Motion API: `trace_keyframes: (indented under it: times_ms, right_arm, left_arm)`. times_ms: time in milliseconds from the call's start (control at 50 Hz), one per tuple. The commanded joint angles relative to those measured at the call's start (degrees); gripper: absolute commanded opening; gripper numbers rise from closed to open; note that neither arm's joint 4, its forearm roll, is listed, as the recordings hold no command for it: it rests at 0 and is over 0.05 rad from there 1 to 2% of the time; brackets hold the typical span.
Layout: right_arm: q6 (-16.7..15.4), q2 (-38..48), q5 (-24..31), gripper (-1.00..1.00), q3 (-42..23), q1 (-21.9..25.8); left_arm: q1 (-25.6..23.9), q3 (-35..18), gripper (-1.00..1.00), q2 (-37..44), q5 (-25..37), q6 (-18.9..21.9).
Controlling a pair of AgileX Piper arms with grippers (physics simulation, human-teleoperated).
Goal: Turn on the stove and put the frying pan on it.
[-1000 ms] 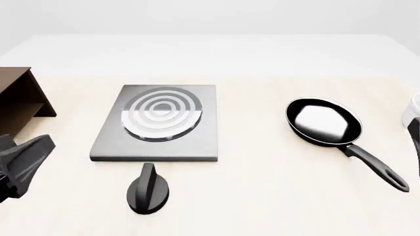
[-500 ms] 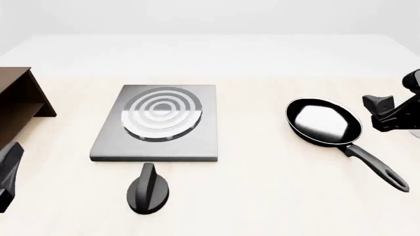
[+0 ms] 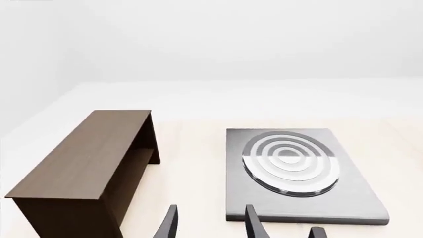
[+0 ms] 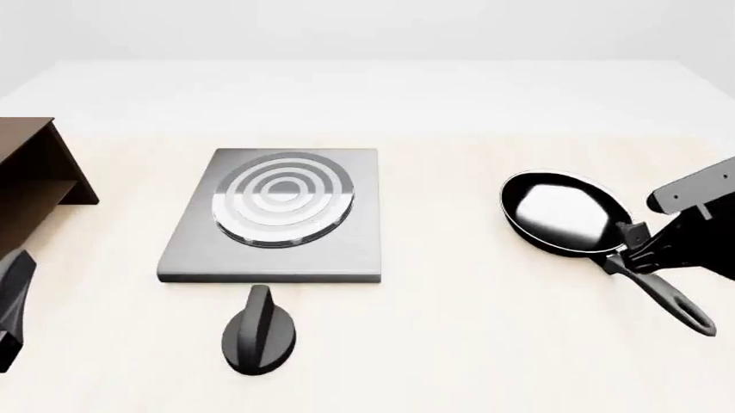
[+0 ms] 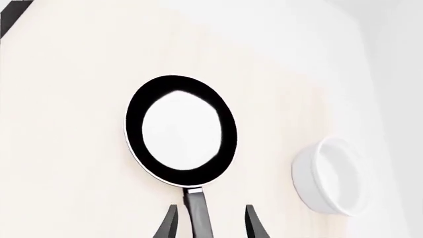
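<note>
The right pincer (image 5: 205,223), spread apart, is being shown astride the long handle of the round black frying pan (image 5: 181,130), its tips in view. A white round bowl (image 5: 328,176) is lying nearby on the pale bench (image 4: 460,327). The left pincer (image 3: 206,225), also spread, is being held before the grey metal stove (image 3: 294,168), beside a brown wooden cabinet (image 3: 86,163). The black ridged knob (image 4: 260,331) is sitting just before the stove.
</note>
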Motion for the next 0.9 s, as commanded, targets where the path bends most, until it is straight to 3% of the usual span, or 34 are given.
trace_keyframes:
  times_ms: [20, 140, 200, 360, 900]
  right_arm:
    - [-1.3, 8.3, -9.9, 1.0, 4.5, -1.3]
    - [-1.9, 12.4, -13.9, 1.0, 5.2, -2.4]
    - [-2.5, 13.5, -15.2, 1.0, 5.3, -3.4]
    - [-2.7, 18.0, -18.6, 1.0, 5.1, -4.9]
    - [-2.7, 26.8, -27.7, 1.0, 8.1, -4.6]
  left_arm:
    - [0.2, 0.5, 1.0, -0.1, 0.4, -1.8]
    - [0.4, -0.2, 1.0, -0.1, 0.3, -0.2]
    - [0.3, 0.0, 1.0, -0.1, 1.5, -3.0]
    - [0.4, -0.2, 1.0, -0.1, 0.9, -1.3]
    - [0.9, 0.3, 1.0, -0.1, 0.2, -0.7]
